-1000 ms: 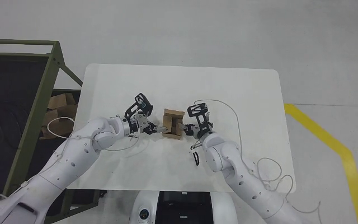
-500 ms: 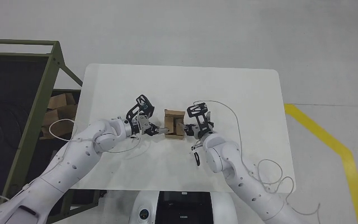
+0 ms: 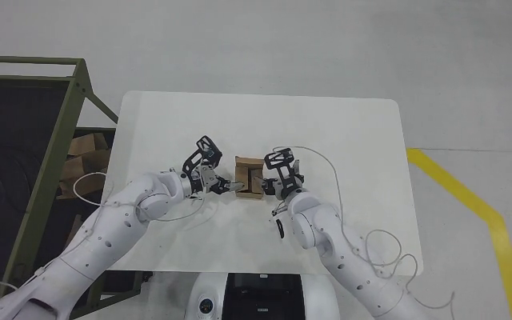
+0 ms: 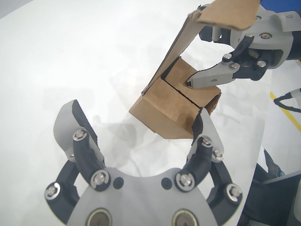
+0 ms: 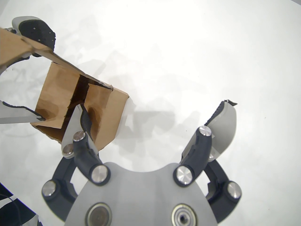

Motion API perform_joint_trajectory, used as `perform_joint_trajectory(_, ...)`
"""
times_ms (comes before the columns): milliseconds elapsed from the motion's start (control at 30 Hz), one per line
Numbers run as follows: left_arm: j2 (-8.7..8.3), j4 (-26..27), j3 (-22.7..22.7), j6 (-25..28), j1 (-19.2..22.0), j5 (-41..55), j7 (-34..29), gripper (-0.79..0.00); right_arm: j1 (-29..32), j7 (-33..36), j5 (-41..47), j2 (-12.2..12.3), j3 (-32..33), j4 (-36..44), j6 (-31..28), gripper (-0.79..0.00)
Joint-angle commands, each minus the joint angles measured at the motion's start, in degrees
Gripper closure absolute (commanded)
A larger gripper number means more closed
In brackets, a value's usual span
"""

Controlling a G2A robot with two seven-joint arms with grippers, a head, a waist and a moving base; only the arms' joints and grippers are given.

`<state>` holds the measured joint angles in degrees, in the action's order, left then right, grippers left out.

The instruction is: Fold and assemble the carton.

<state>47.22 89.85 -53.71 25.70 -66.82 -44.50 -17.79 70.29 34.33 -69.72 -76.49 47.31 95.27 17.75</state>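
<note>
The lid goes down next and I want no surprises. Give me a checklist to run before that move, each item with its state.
1. Carton stands on the table: ok.
2. Both side flaps folded in: ok.
3. Right gripper open, one fingertip on a side flap: ok.
4. Left gripper open, one fingertip at the other flap: ok.
5. Lid flap closed: not ok, it stands up.
6. Carton bottom closed: cannot tell.

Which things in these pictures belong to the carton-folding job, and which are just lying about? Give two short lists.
Job: carton, left jaws, right jaws, table.
Lying about: boxes in the green frame, yellow floor line.
</note>
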Motion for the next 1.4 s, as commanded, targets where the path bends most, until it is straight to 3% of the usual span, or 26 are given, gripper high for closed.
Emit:
perform_joint_trajectory(0, 0.14, 0.15, -0.12, -0.30, -0.16, -0.05, -0.36, -0.785, 0.20, -0.06, -0.33, -0.09, 0.10, 0.05, 0.00, -0.785)
perform_joint_trajectory(233, 0.40, 0.45, -1.50, -0.73, -0.80, 0.24, -0.44, -0.785, 1.53, -1.16, -1.37, -0.20, 1.00, 1.16, -0.64, -0.785)
perform_joint_trajectory(467, -0.25, 0.81, -6.31, -0.64, -2.48, 1.09, 0.12, -0.785, 3.49, -2.33, -1.88, -0.03, 2.63, 2.96, -2.48, -0.785)
perform_joint_trajectory(700, -0.05, 1.07, -9.26, -5.75, -2.96, 4.66, -1.50, -0.785, 6.47, -4.41, -1.10, 0.73, 4.38, 5.32, -11.06, -0.785)
perform_joint_trajectory(933, 1.25, 1.51, -7.80, -8.35, -0.02, 7.27, -3.89, -0.785, 9.97, -5.77, -3.57, 1.69, 5.35, 5.98, -17.94, -0.785)
perform_joint_trajectory(1367, 2.96, -0.33, -5.29, -5.85, 2.65, 4.46, -3.25, -0.785, 7.59, -4.04, -5.18, 0.66, 3.77, 0.94, -13.87, -0.785)
